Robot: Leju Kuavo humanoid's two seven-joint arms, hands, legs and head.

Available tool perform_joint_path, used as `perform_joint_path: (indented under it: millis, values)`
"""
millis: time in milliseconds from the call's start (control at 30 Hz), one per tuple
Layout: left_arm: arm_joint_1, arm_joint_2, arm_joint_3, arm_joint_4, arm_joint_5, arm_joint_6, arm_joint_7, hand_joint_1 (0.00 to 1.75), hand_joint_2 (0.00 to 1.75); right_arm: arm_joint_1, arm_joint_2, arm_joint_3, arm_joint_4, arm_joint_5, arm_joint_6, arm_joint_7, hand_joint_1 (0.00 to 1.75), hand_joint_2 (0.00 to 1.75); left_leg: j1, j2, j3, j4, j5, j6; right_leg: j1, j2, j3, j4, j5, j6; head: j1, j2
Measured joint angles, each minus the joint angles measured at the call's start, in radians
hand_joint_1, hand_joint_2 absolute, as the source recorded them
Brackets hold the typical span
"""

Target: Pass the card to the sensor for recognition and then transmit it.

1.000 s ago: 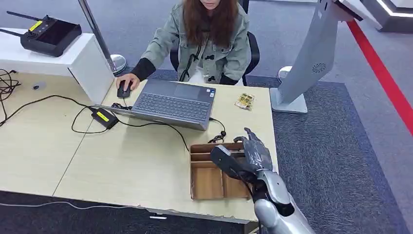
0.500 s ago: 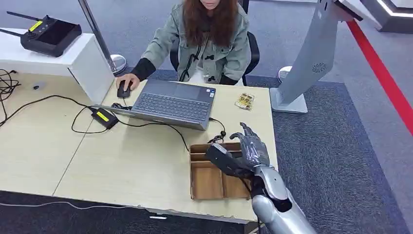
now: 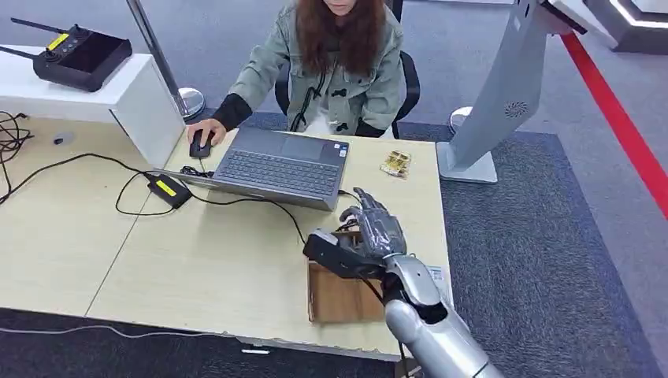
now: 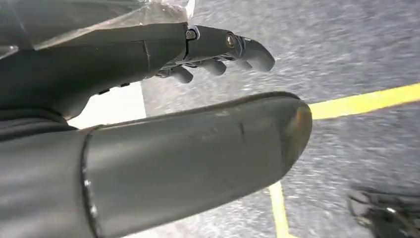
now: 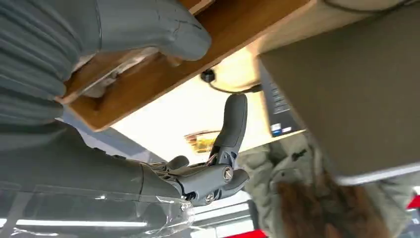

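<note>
Head view has the right hand (image 3: 366, 236) hovering over the far part of the wooden tray (image 3: 335, 299) at the near right corner of the desk (image 3: 197, 276), fingers bent and nothing visibly between them. A white card (image 3: 438, 282) lies flat on the desk just right of the tray, partly hidden by the forearm; I judge this the card to pass, though its face is too small to read. The right wrist view shows the thumb (image 5: 148, 29) over the tray's rim and the fingers (image 5: 233, 124) bent, one of them raised. The left hand (image 4: 198, 99) hangs over the floor, holding nothing. The main risk, as I see it, is that the hand sits left of the card, so a descent from here would close on a tray wall. A flat card also gives fingers little edge and may skid off the desk. The cable (image 3: 350, 220) and laptop (image 3: 280, 169) lie just beyond and could be snagged.
</note>
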Motion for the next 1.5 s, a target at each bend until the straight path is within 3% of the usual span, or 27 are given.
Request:
perform_joint_path:
  millis: [133,300,933,1000,1033,1067,1100,1133,1167,1267,1500]
  values:
    - [-0.005,0.042,0.013,0.002,0.0,-0.035,0.053,0.0,0.0,-0.031,0.024,0.024,0.046,-0.005,-0.002,-0.019,0.82,1.75,0.0,0.0,0.0,0.0,0.0,0.0,0.0,0.0,0.0,0.0,0.0,0.0,0.0,0.0]
    - [-0.006,0.07,0.028,0.004,0.0,-0.039,0.062,0.0,0.0,-0.049,0.038,0.042,0.089,-0.026,-0.011,-0.033,0.7,1.75,0.0,0.0,0.0,0.0,0.0,0.0,0.0,0.0,0.0,0.0,0.0,0.0,0.001,0.0]
    - [-0.007,0.091,0.076,0.019,-0.007,-0.028,0.064,0.0,0.0,-0.076,0.03,0.048,0.114,-0.092,-0.02,-0.039,0.65,1.75,0.0,0.0,0.0,0.0,0.0,0.0,0.0,0.0,0.0,0.0,0.0,0.0,0.0,0.0]
    - [-0.007,0.086,0.077,0.02,-0.025,0.012,0.024,0.0,0.0,-0.076,0.025,0.048,0.113,-0.093,-0.045,0.001,0.63,1.75,0.0,0.0,0.001,0.0,0.0,0.0,0.0,0.0,-0.001,-0.001,0.0,0.0,0.0,0.0]
    - [-0.006,0.067,0.076,0.02,-0.028,0.068,-0.057,0.0,0.0,-0.069,0.016,0.043,0.106,-0.095,-0.059,0.039,0.61,1.75,-0.001,-0.001,0.002,0.001,0.0,0.0,0.0,0.0,-0.001,-0.001,0.0,0.0,0.0,0.0]
    - [0.0,0.02,0.075,0.018,-0.029,0.167,-0.201,0.0,0.0,-0.045,-0.008,0.03,0.071,-0.102,-0.049,0.123,0.58,1.75,-0.003,-0.003,0.002,0.0,0.0,0.0,-0.002,-0.003,0.001,-0.002,0.0,0.0,0.0,0.0]
    - [0.005,-0.009,0.074,0.018,-0.03,0.238,-0.326,0.0,0.0,-0.019,-0.025,0.02,0.034,-0.103,-0.032,0.159,0.58,1.75,-0.004,-0.005,0.001,0.0,0.0,0.001,-0.003,-0.005,0.001,-0.001,-0.001,0.002,-0.001,0.0]
    - [0.011,-0.049,0.073,0.018,-0.03,0.288,-0.443,0.0,0.0,0.006,-0.051,0.007,-0.01,-0.105,-0.02,0.179,0.58,1.75,-0.004,-0.005,0.001,0.0,0.0,0.001,-0.003,-0.005,0.002,-0.001,-0.002,0.002,0.001,0.0]
    - [0.014,-0.079,0.072,0.019,-0.03,0.3,-0.499,0.0,0.0,0.018,-0.066,-0.002,-0.041,-0.102,-0.006,0.187,0.56,1.75,-0.003,-0.003,0.002,0.0,-0.001,0.001,-0.003,-0.003,0.002,-0.001,-0.002,0.002,0.001,0.0]
    - [0.015,-0.141,0.07,0.027,-0.03,0.298,-0.493,0.0,0.0,0.054,-0.107,-0.028,-0.112,-0.092,0.021,0.21,0.49,1.75,-0.002,0.0,0.002,0.0,-0.002,0.003,-0.002,0.002,0.004,-0.003,-0.001,0.003,0.001,0.0]
    - [0.018,-0.175,0.068,0.022,-0.031,0.282,-0.491,0.0,0.0,0.129,-0.179,-0.081,-0.258,-0.07,0.05,0.236,0.45,1.75,-0.003,0.0,0.002,0.001,-0.002,0.004,-0.003,0.0,0.003,-0.004,0.0,0.004,0.0,0.0]
